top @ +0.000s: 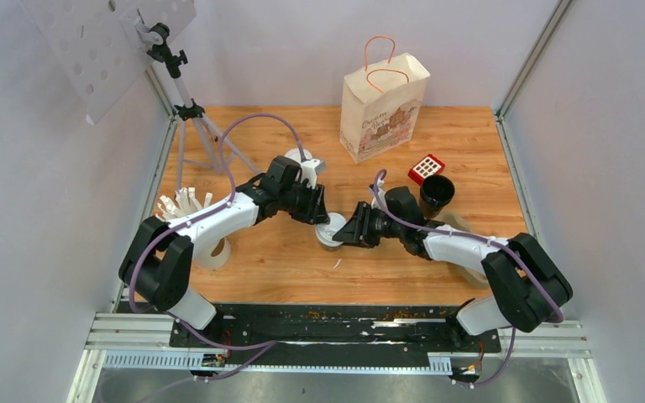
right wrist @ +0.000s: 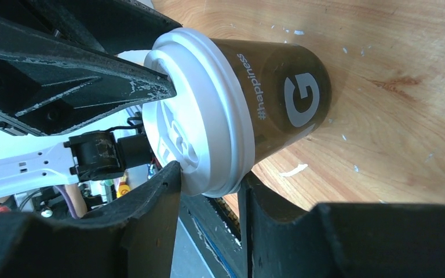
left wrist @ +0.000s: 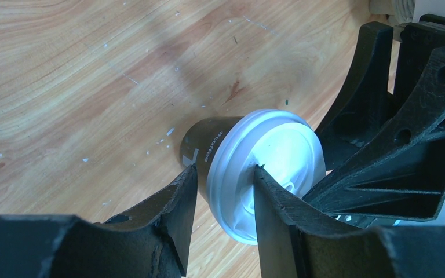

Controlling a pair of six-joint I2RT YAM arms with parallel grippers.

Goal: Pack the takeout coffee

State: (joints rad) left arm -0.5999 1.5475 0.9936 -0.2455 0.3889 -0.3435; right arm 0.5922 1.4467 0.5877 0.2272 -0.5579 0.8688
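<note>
Top view: a lidded coffee cup (top: 330,232) stands upright on the wooden table (top: 260,260), lid up, between the left gripper (top: 323,220) and the right gripper (top: 346,232). The paper bag (top: 384,107) stands at the far edge, contents hidden.

Left wrist: narrow jaws straddle the lid's rim — whether they clamp it, I cannot tell.

Right wrist: fingers (right wrist: 168,197) pinch the rim — the dark side reads "#happiness"

Bright even overhead light; soft shadows; near wrist-view foreground blurred.

Overhead camera; both wrist cameras near one cup (left wrist: 284,150).
</note>
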